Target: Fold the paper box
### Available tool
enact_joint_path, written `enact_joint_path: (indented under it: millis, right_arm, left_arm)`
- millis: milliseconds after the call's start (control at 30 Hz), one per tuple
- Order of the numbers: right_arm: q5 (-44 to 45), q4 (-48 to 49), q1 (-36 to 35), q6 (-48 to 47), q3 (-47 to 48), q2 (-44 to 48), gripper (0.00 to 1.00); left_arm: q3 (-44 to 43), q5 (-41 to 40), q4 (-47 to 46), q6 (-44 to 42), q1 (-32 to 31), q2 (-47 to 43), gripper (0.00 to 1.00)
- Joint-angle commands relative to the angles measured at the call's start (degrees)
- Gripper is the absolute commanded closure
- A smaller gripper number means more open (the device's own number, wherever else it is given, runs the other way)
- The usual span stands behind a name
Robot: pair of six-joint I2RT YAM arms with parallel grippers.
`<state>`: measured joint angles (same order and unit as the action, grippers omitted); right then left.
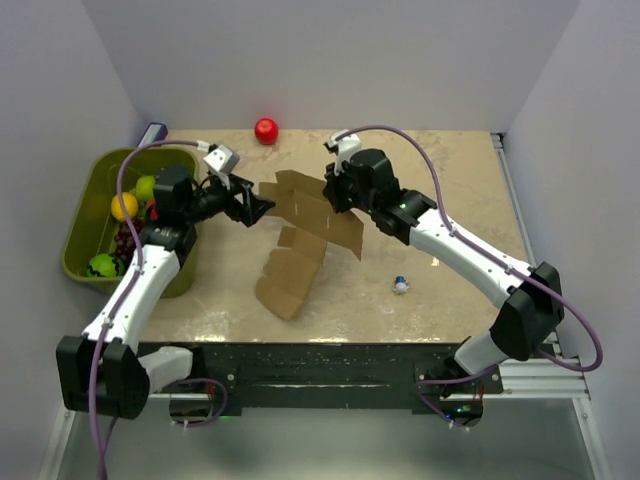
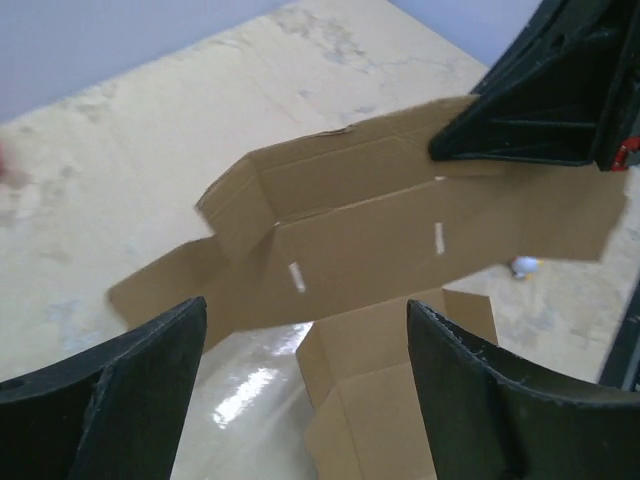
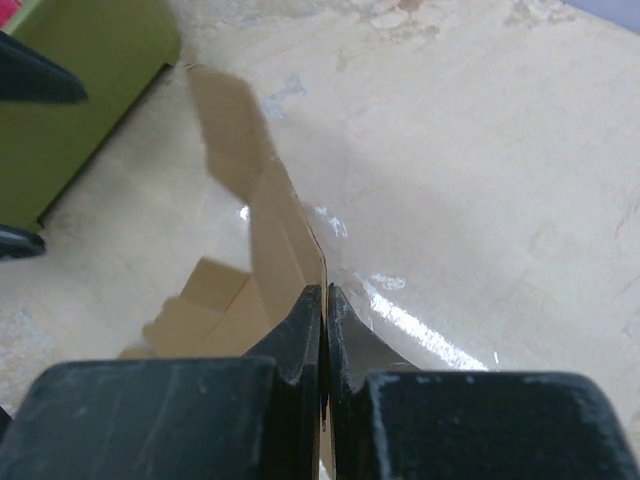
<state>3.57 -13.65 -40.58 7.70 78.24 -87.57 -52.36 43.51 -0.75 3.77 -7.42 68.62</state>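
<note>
A pale, marbled desk (image 1: 450, 190) stands inside plain white walls, and both arms reach over it from the near edge.

The right pincer (image 3: 323, 300) is pressed together on a thin edge of the paper box (image 3: 280, 240), with the brown sheet caught between its fingertips. In the top view this pincer (image 1: 335, 197) holds the upper part of the paper box (image 1: 310, 215), which is an unfolded, cross-shaped sheet with creased flaps. The sheet hangs down at a slant towards the near side, and its lower flap seems to rest on the desk.

The left pincer (image 2: 305, 315) is spread wide. Its two black fingers (image 2: 130, 390) stand short of the sheet's left part, and they do not touch it. Its wrist view shows two small white slots in the middle panel of the paper box (image 2: 360, 230).

Farther left stands a green bin (image 1: 90, 200) with a yellow fruit (image 1: 124, 206) and a green fruit (image 1: 146, 187) inside. A red fruit (image 1: 266, 130) lies by the far wall. A small white and blue object (image 1: 400, 285) lies to the right of the sheet, apart from it.
</note>
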Motion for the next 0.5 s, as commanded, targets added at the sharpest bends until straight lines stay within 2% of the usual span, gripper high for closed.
enact_joint_path:
  millis: [0, 100, 267, 333, 467]
  right_arm:
    - [2.4, -2.4, 0.0, 2.8, 0.1, 1.8, 1.0]
    - [1.5, -1.5, 0.1, 2.8, -1.0, 2.2, 1.0]
    - [-3.5, 1.2, 0.4, 1.3, -3.7, 3.4, 1.0]
    - [-8.5, 2.6, 1.4, 1.3, -4.3, 3.7, 1.0]
    - [-18.1, 6.6, 3.9, 0.8, -8.1, 5.0, 1.0]
  left_arm:
    - [2.4, -12.3, -5.0, -0.7, -0.3, -10.9, 0.13]
    - [7.7, -13.3, -7.8, 2.5, -0.6, -16.9, 0.13]
    - [15.2, -14.5, -4.9, 11.7, -1.0, -19.4, 0.13]
    - [17.5, -16.1, -4.7, 14.9, -1.2, -19.4, 0.14]
    - [24.9, -16.5, -13.0, 22.9, -1.8, -18.7, 0.16]
